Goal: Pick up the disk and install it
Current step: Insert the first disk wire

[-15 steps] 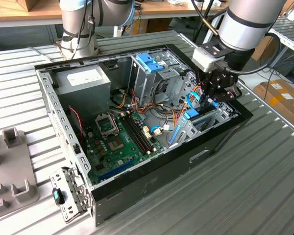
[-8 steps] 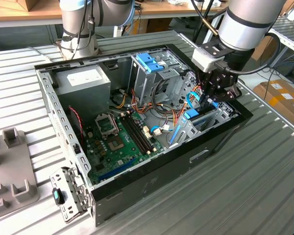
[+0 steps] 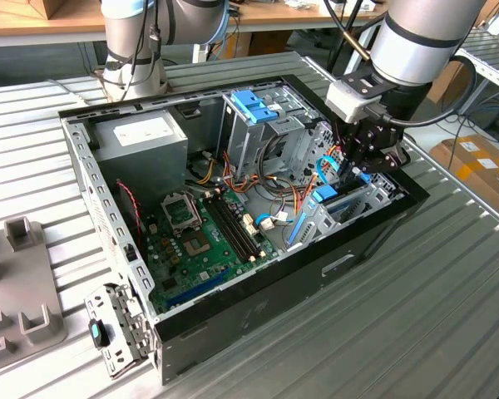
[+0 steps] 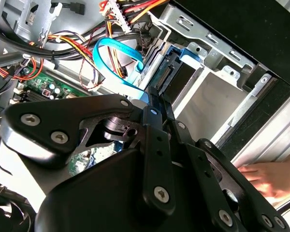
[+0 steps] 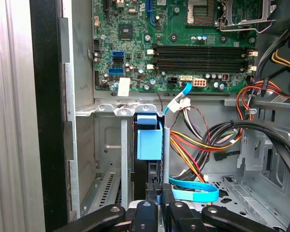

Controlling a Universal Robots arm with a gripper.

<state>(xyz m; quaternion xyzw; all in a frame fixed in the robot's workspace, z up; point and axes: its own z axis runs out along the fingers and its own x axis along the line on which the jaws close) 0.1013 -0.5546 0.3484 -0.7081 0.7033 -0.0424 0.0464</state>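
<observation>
Exterior view: claw [image 3: 362, 170] positioned over drive cage [image 3: 368, 199] inside computer case [image 3: 258, 324]. First wrist view: disk [image 5: 149, 144] clamped in closed claw, held upright on edge, partly inside cage; orientation judged matched to slot.

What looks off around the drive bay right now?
A person's fingers are in view beyond the computer case, away from the robot's hand, which is down at the bay where the disk stands on edge. A loose blue cable also loops beside that slot.
</observation>
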